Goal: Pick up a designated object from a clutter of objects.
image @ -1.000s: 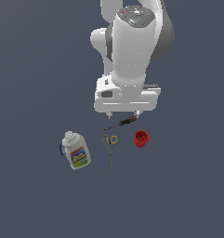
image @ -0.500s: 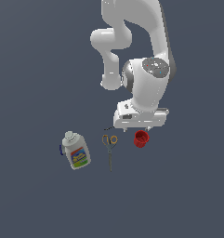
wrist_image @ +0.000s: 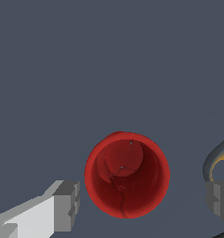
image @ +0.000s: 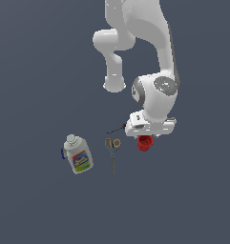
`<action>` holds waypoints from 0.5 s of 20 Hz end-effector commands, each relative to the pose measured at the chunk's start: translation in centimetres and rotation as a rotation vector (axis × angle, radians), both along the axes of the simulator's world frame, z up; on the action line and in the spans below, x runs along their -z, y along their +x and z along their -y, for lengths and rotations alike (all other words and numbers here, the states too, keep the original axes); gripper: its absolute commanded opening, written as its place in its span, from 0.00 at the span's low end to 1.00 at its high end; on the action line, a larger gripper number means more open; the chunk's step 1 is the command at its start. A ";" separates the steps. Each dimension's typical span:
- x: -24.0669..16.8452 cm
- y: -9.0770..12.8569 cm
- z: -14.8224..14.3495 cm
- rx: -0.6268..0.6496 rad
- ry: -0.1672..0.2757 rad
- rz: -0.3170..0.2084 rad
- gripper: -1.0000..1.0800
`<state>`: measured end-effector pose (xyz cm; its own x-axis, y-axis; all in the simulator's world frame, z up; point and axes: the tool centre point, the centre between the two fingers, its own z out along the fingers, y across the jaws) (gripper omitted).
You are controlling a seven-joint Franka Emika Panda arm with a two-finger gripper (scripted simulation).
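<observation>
Your gripper (wrist_image: pixel 140 204) hangs right over the red cup (wrist_image: pixel 127 174), fingers (wrist_image: pixel 67 206) spread wide apart with the cup between them, not touching it. You look straight down into the upright cup. In the exterior view the cup (image: pixel 145 143) sits on the worktop (image: pixel 40 205) at the exterior view's right of the clutter, partly hidden under the hand. Just to its left lie the scissors (image: pixel 112 151), then the bottle (image: pixel 78 155) further left. The screwdriver (image: pixel 116 129) pokes out beside the hand.
</observation>
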<state>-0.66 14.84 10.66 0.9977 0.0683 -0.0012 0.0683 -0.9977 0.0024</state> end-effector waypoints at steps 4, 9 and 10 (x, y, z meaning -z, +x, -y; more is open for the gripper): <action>0.9 -0.3 -0.6 0.000 0.002 0.001 0.96; 1.3 -0.3 -0.5 -0.001 0.002 0.000 0.96; 1.7 -0.3 -0.6 -0.001 0.002 0.000 0.96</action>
